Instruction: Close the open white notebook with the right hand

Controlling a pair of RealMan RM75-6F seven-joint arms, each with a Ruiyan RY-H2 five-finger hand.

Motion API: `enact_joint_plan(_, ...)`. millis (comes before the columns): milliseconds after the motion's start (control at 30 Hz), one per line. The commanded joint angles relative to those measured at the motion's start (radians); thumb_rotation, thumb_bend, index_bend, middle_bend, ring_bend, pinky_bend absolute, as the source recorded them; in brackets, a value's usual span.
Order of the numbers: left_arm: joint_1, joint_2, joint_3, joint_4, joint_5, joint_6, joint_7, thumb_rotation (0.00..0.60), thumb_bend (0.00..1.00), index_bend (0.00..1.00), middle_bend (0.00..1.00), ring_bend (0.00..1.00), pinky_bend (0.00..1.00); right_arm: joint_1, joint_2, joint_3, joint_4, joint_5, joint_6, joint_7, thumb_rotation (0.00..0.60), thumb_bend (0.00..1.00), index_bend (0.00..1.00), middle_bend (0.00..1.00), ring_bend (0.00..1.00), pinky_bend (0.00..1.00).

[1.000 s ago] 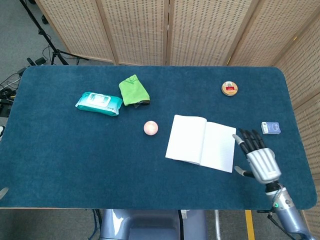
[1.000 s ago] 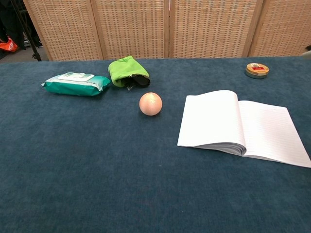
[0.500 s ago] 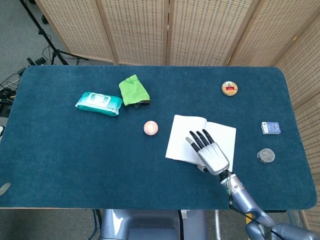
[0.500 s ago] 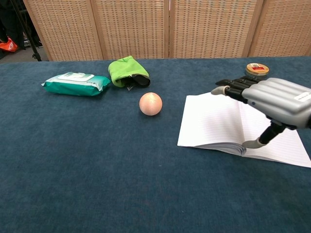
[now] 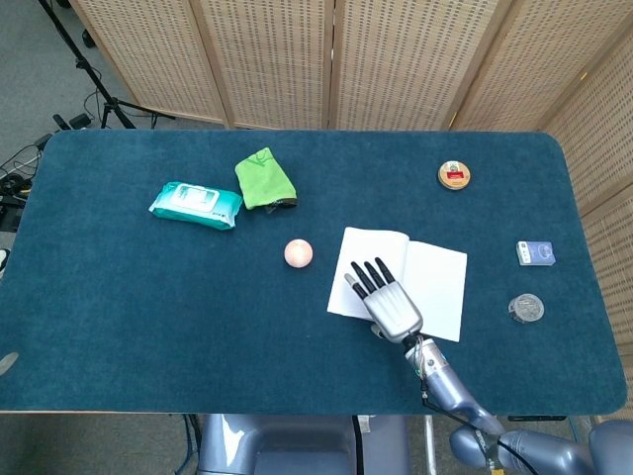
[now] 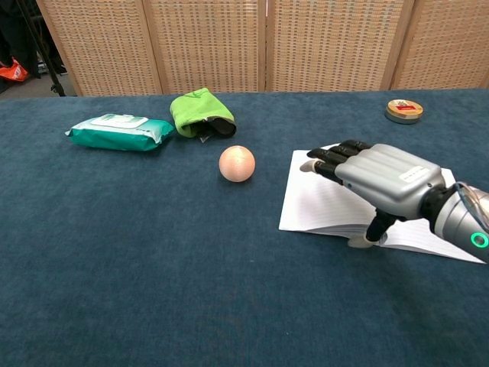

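Observation:
The white notebook [image 5: 435, 282] [image 6: 325, 205] lies open and flat on the blue table, right of centre. My right hand [image 5: 386, 302] [image 6: 378, 180] hovers palm down over its left page, fingers stretched out and apart, thumb hanging at the near edge of the pages. It holds nothing. Whether the thumb touches the paper I cannot tell. Only the tip of my left hand shows, at the head view's left edge.
A pink ball [image 5: 298, 252] [image 6: 237, 163] sits just left of the notebook. Further left are a green cloth [image 5: 265, 179] and a wipes pack [image 5: 196, 204]. A round tin [image 5: 454, 175], a small blue box [image 5: 535, 253] and a round lid [image 5: 526, 308] lie to the right.
My right hand has swung in from the table's right side to over the notebook, then moved further left and lower over the left page. The notebook has not moved.

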Motion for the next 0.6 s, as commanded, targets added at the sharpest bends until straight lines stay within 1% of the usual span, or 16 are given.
enact_joint_plan(33,0.002,0.0,0.002,0.002,0.003,0.002,-0.004,0.6,0.0,0.0,0.0,0.0,0.0,0.006,-0.02,-0.003,0.017,0.015,-0.001,-0.018,0.6,0.0,0.0,0.0,0.0,0.0)
enact_joint_plan(333,0.006,-0.001,0.004,0.007,0.009,0.01,-0.012,0.6,0.0,0.0,0.0,0.0,0.0,0.011,-0.058,0.001,0.069,0.044,0.017,-0.049,0.6,0.0,0.0,0.0,0.0,0.0)
enact_joint_plan(600,0.003,-0.004,0.006,0.003,0.012,0.007,0.002,0.6,0.0,0.0,0.0,0.0,0.0,0.015,-0.078,-0.016,0.105,0.013,0.06,-0.054,0.6,0.0,0.0,0.0,0.0,0.0)
